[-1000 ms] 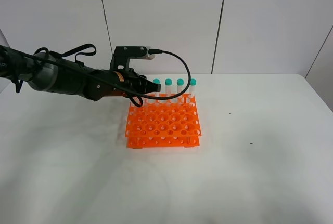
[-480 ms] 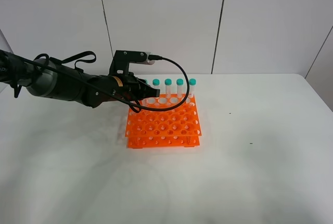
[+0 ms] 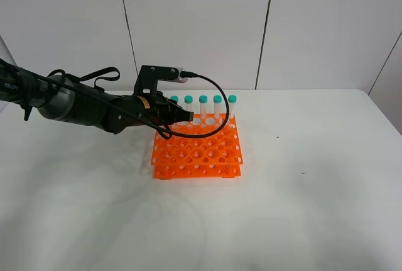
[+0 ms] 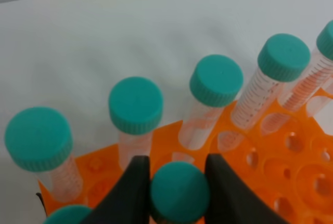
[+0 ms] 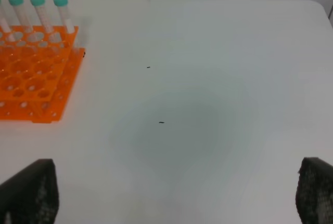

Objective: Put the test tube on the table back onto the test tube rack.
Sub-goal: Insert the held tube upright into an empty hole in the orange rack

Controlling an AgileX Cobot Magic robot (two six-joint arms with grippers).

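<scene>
While over rack (image 4: 270, 151), left fingers (image 4: 132, 187) pinch test tube (image 4: 179, 193) cap between them.

1. The table (image 3: 314, 221) has a plain white, matt, smooth surface.
2. The test tube rack (image 3: 197, 149) is bright orange moulded plastic with a slight sheen.
3. The test tube (image 4: 179, 193) has a teal plastic screw cap with a matt, finely ribbed rim.
4. The racked tubes (image 4: 255, 102) are clear plastic printed with graduation marks.
5. The left hand (image 4: 174, 195) has smooth, dark, semi-gloss fingers (image 4: 130, 193).
6. The right hand's fingers (image 5: 26, 193) show a black, rough, grainy finish.
</scene>
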